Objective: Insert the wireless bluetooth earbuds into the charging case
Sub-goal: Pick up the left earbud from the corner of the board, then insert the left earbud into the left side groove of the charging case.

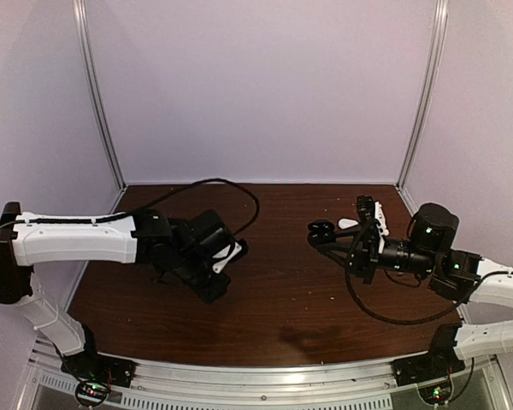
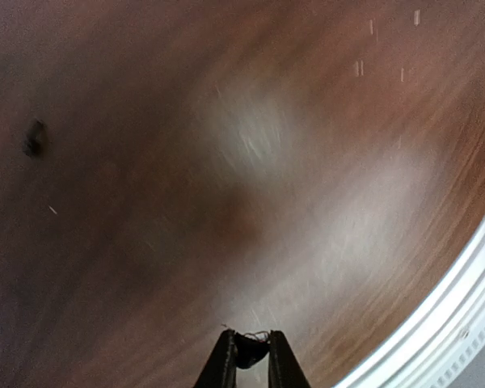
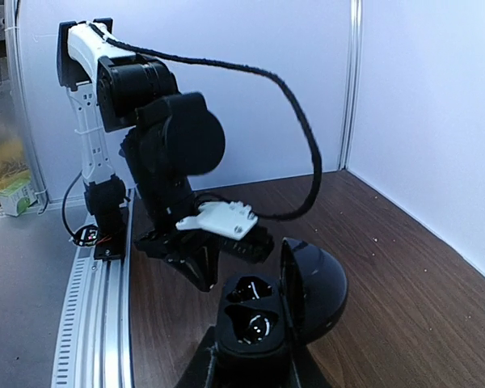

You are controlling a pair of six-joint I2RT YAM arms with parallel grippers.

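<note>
Right gripper (image 3: 252, 362), fingers cropped below, clamps the open black charging case (image 3: 250, 323); left gripper (image 2: 249, 335) pinches a small dark piece (image 2: 250, 352), too blurred to name

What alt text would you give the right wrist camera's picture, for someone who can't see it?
An open black charging case, lid hinged up and two hollows showing, sits clamped in the right pincer at the bottom of the view. Behind it the left arm bends down over a brown table, white walls beyond.
</note>
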